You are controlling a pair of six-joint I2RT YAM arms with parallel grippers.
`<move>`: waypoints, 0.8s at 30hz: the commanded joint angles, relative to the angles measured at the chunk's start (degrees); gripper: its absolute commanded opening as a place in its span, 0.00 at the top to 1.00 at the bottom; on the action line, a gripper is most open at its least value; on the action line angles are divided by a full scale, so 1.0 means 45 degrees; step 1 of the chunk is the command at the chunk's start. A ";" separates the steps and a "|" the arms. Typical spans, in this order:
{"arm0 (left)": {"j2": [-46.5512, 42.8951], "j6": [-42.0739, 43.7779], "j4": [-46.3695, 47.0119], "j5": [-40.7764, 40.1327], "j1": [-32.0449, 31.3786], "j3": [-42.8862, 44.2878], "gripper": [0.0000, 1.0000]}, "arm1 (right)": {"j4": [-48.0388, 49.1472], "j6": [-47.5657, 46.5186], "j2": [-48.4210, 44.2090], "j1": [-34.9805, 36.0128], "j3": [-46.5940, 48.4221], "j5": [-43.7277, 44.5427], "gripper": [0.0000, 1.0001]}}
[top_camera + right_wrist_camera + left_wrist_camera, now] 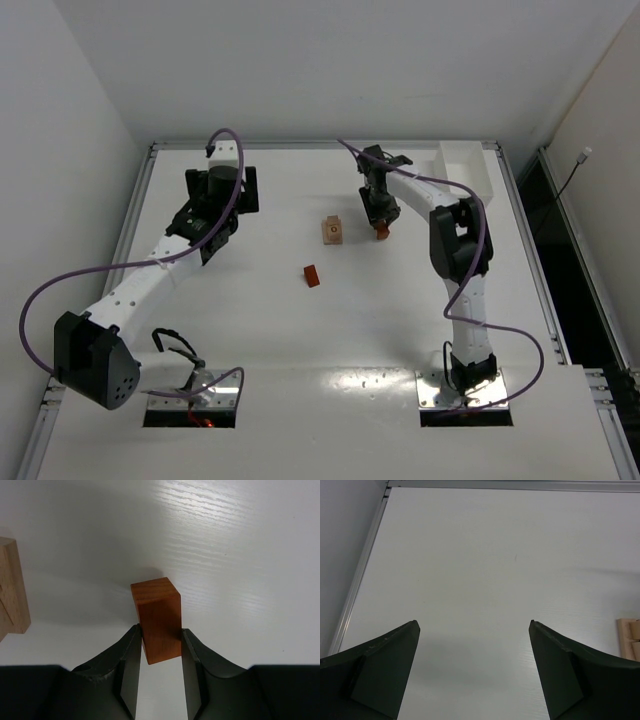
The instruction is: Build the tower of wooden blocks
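Nearest the arm bases, around the middle of the surface (pixel 300 380), a small reddish-orange wooden block (pixel 311 275) lies loose. Just beyond it stands a pale tan wooden block (pixel 331 231), probably the tower's base. To its right, near but apart, the right tool (pixel 160 630) is clamped on a reddish-orange wooden bar (pixel 156 615) held upright; I cannot tell whether it touches the surface. The left tool (pixel 475 625), toward the far left edge, is spread apart and holds nothing. The step in hand looks like placing the bar. Next it needs releasing where it is.

bright even light, soft shadows, sharp
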 commanded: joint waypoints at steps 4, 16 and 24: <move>-0.0045 -0.0102 0.0342 0.0071 0.0274 -0.0033 0.11 | 0.0140 0.0042 0.0162 -0.0007 0.0772 0.0138 1.00; 0.0442 -0.0102 0.0342 0.0188 0.0274 0.0200 0.11 | 0.0258 -0.0094 0.0397 -0.0007 0.0655 0.0664 0.97; 0.0561 -0.0102 0.0342 0.0422 0.0274 0.0318 0.11 | 0.0258 -0.0094 0.0631 -0.0007 0.0655 0.0665 0.82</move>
